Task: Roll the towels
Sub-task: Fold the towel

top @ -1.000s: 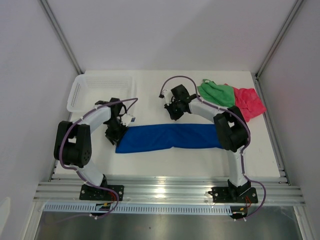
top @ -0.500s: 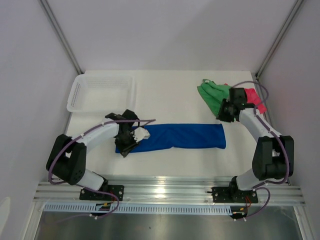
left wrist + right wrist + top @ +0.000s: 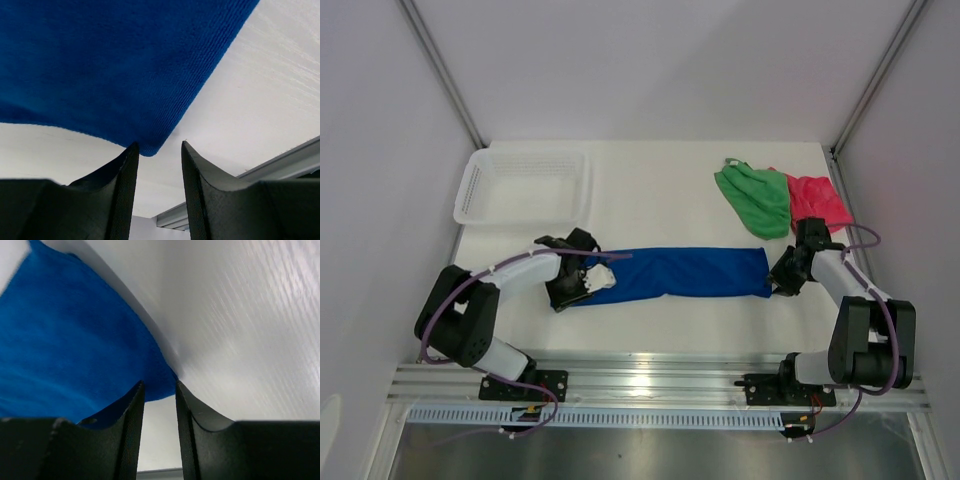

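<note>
White tabletop (image 3: 660,190) fills the overhead view, and the royal blue cloth towel (image 3: 680,272) lies across its middle, spread flat as a long strip, which looks like the layout needed before rolling. The left gripper (image 3: 159,146) sits low at the strip's left end. Its fingers are parted, and a blue corner lies between the tips but is not pinched. The right gripper (image 3: 160,385) mirrors it at the right end, fingers also apart around that corner, probably to square up or pin the ends. The bright green cloth towel (image 3: 755,197) and the pink-red cloth towel (image 3: 817,200) wait bunched side by side at upper right, and the white plastic mesh basket (image 3: 528,153) stands at upper left.
</note>
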You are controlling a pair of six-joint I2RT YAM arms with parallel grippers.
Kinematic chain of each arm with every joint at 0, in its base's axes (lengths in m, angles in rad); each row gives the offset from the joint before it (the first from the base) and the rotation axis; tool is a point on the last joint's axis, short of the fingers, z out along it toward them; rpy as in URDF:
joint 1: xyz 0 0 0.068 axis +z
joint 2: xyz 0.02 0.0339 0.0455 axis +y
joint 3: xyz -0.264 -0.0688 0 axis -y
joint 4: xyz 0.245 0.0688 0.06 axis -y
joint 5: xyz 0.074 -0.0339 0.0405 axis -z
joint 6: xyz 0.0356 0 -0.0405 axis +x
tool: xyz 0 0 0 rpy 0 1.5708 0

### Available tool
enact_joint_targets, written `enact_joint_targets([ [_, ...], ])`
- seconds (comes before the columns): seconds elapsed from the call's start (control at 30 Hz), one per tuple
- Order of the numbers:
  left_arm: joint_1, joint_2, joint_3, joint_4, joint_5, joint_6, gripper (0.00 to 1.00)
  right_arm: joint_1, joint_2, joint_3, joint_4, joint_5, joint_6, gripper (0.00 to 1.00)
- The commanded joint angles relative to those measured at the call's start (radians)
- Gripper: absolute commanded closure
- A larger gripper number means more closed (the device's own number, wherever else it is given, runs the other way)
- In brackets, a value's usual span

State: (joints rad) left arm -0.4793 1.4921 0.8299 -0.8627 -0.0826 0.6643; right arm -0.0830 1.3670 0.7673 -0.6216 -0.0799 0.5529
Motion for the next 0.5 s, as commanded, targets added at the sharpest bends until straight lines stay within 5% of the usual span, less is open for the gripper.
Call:
enact_joint_targets([
  [0.0,0.002,0.000,-0.050,0.040,-0.014,0.044,0.57,-0.004,-0.034,-0.028,-0.041,0.005,0.062,0.65],
  [0.2,0.004,0.045,-0.087,0.119,-0.034,0.026,0.60,-0.015,-0.080,-0.094,0.005,-0.036,0.122,0.56],
  [0.33,0.004,0.054,-0.087,0.134,-0.055,0.017,0.91,-0.014,-0.046,-0.132,0.074,-0.080,0.191,0.55],
  [0.47,0.005,0.039,-0.121,0.142,-0.062,0.026,0.99,-0.015,-0.036,-0.178,0.128,-0.074,0.237,0.57],
])
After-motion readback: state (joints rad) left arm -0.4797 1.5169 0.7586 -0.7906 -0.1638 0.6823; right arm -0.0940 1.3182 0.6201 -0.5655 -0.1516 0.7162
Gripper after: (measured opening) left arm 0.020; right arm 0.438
